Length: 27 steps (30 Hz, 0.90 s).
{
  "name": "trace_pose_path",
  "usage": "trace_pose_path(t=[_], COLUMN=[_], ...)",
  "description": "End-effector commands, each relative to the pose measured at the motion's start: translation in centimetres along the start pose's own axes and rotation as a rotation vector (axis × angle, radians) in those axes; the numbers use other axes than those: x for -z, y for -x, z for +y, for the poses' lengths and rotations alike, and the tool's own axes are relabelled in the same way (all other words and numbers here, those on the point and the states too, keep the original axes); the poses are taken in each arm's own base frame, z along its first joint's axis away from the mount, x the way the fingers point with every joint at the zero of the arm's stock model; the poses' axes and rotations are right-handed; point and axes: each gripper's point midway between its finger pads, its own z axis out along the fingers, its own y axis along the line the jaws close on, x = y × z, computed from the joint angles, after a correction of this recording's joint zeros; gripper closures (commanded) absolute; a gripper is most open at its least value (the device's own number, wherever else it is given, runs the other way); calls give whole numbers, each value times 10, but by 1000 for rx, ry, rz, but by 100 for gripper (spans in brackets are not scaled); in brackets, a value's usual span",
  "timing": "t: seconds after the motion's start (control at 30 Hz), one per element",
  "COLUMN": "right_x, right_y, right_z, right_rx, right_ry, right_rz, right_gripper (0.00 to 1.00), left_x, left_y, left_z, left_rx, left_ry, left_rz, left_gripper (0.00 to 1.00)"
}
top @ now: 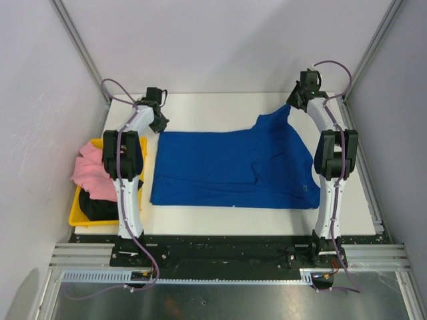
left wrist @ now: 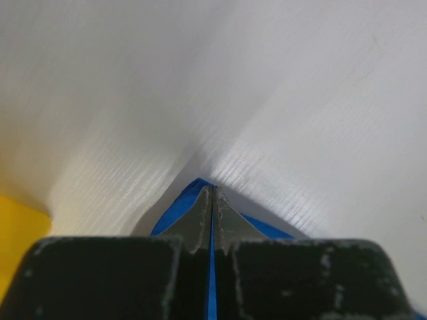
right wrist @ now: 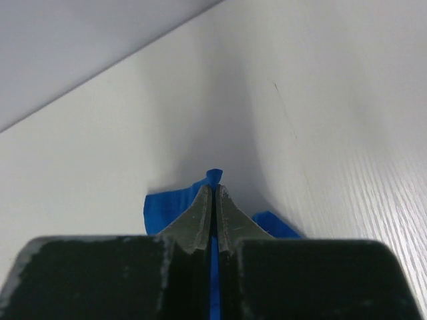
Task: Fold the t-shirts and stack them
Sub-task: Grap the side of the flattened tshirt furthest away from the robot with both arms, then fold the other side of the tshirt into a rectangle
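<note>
White tabletop (top: 220, 107) and pale enclosure walls frame everything we see. Starting at the left gripper (left wrist: 212, 190), we find its jaws pressed together with only a thin line of blue cloth between them, a small pinch on the far-left corner of the royal-blue t-shirt (top: 233, 170). The right gripper (right wrist: 213, 190) is likewise closed tight on a sliver of the same shirt, at its far-right corner. Outward from both, the shirt lies spread across the middle of the table, its near hem flat and a crease running through its right half. To the left sits the yellow bin (top: 75, 215), holding the pink t-shirt (top: 90, 170) and the black t-shirt (top: 97, 207). We judge the main risk to be the shallowness of both pinches: if the arms pull apart or lift at unequal rates, a corner could slide free and the fold would collapse. The right corner already peaks above the table while the left lies low, so an uneven carry could lay the fold askew or deepen that crease. The overhead view alone gives us the shirt's whole outline, the raised corner and the waiting shirts. Only the wrist views show the cloth actually caught between the fingers, and the left one also catches a patch of yellow at its lower edge.
</note>
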Motion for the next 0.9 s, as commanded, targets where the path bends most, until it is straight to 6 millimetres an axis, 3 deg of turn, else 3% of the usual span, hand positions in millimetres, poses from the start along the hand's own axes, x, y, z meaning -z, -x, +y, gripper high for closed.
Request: trace_pose_path(t=[0.0,0.4,0.63,0.87], right_x=[37,84,122,166], right_y=[30,22,4,-38], right_z=[12,5,-9,-26], right_rx=[-12,-31,-63,-104], right_ry=[45,28,-15,-28], right_rz=[-80,-83,-59,21], right_gripper=[100,100,100,100], left_x=[41,58,72,86], left_y=[39,41,35,10], left_z=[-15,-13,-5,18], left_rx=[5,-11,-32,-41], left_ry=[-76,-109,-127,-114], left_rz=[-101,-110,-93,-52], left_gripper=[100,100,100,100])
